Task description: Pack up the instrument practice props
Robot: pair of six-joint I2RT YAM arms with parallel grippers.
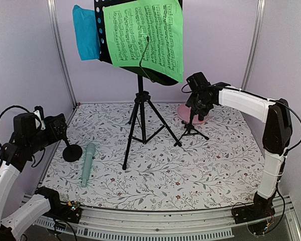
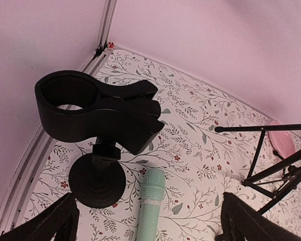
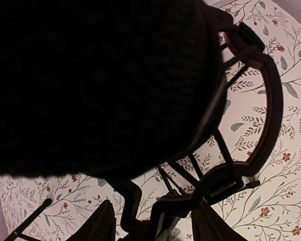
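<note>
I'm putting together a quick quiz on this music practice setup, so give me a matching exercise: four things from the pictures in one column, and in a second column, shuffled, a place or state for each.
Column one:
1. green music sheet
2. mint-green microphone
3. pink plate
4. round-base mic support

Column two:
A. lying on its side
B. propped on the black rack
C. standing upright, clip empty
D. farthest right of the four

Pairs: 1-B, 2-A, 3-D, 4-C
</note>
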